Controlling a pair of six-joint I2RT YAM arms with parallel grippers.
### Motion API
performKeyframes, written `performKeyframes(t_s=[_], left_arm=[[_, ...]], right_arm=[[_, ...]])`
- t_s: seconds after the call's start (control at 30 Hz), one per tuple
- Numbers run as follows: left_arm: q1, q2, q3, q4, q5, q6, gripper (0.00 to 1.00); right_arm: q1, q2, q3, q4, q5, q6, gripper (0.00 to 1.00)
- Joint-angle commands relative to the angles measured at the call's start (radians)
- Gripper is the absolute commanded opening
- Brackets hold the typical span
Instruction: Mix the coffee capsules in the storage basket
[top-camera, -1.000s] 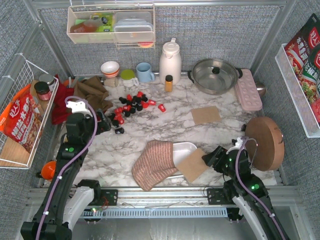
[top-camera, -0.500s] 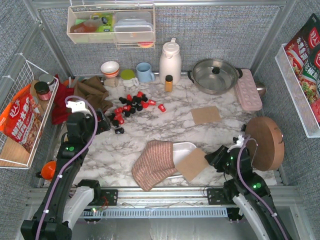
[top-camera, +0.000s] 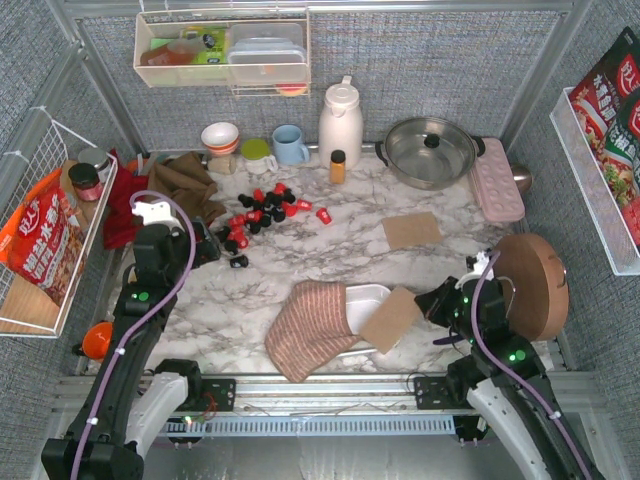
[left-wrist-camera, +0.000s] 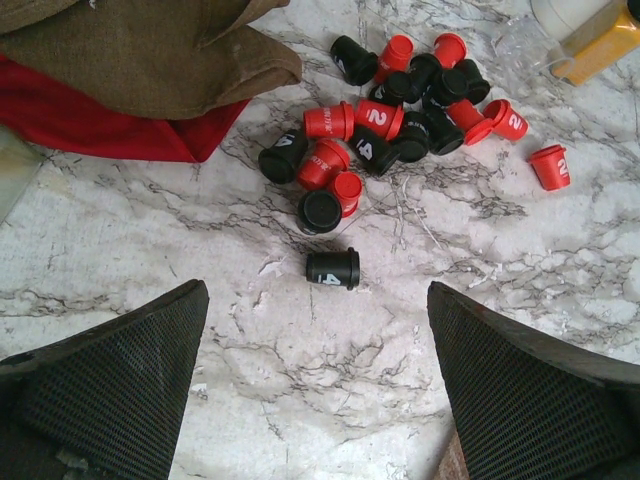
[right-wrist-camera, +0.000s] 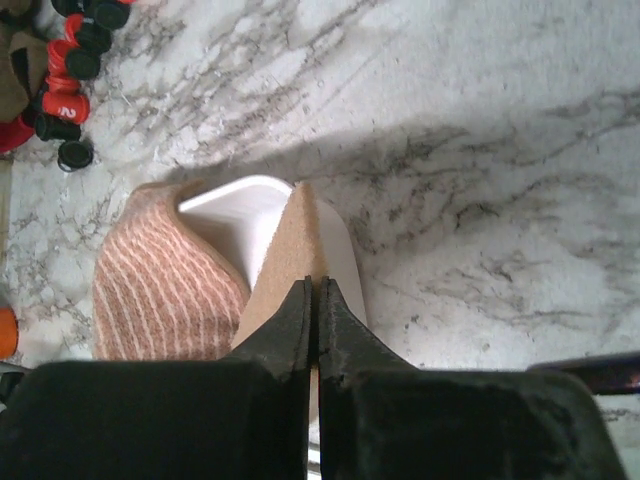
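Red and black coffee capsules (top-camera: 262, 212) lie in a loose heap on the marble at the back left, also seen in the left wrist view (left-wrist-camera: 400, 100) and the right wrist view (right-wrist-camera: 70, 90). One black capsule (left-wrist-camera: 333, 268) lies apart, just ahead of my open left gripper (left-wrist-camera: 318, 300), which hovers over bare marble. The white storage basket (top-camera: 365, 297) sits near the front, half under a striped cloth (top-camera: 305, 328) and a square cork mat (top-camera: 391, 318). My right gripper (right-wrist-camera: 314, 285) is shut on the mat's edge (right-wrist-camera: 285, 250), tilting it up over the basket (right-wrist-camera: 240, 215).
A second cork mat (top-camera: 411, 230) lies mid-right. A round wooden board (top-camera: 530, 285) stands beside the right arm. Pot (top-camera: 430, 150), pink box (top-camera: 496, 180), white thermos (top-camera: 340, 120), amber bottle (top-camera: 338, 166) and cups line the back. Brown and red cloths (top-camera: 185, 185) sit left.
My right gripper has closed on the cork mat's near edge and raised it, so the mat now tilts over the basket. The left arm has not moved.
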Motion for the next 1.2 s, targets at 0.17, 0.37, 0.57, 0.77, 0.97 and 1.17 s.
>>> performKeyframes(t_s=[0.17,0.37,0.57,0.77,0.97,1.17], left_arm=[[0.001,0.001,0.005,-0.014,-0.005,0.006,0.99],[0.000,0.004,0.006,-0.015,-0.005,0.005,0.99],[0.001,0.003,0.005,-0.016,-0.008,0.003,0.99],[-0.001,0.001,0.005,-0.018,-0.005,0.003,0.99],[-0.001,-0.007,0.004,-0.016,-0.003,0.002,0.99],[0.001,-0.010,0.003,-0.015,0.003,0.002,0.99]], right_arm=[[0.001,0.194,0.147,0.263,0.037,-0.075,0.00],[-0.005,0.315,0.215,0.420,0.187,-0.177,0.00],[-0.038,0.531,0.173,0.753,0.315,-0.217,0.00],[-0.068,0.808,0.151,1.075,0.311,-0.226,0.00],[-0.082,1.096,0.196,1.252,0.398,-0.327,0.00],[-0.121,1.170,0.231,1.220,0.568,-0.433,0.00]])
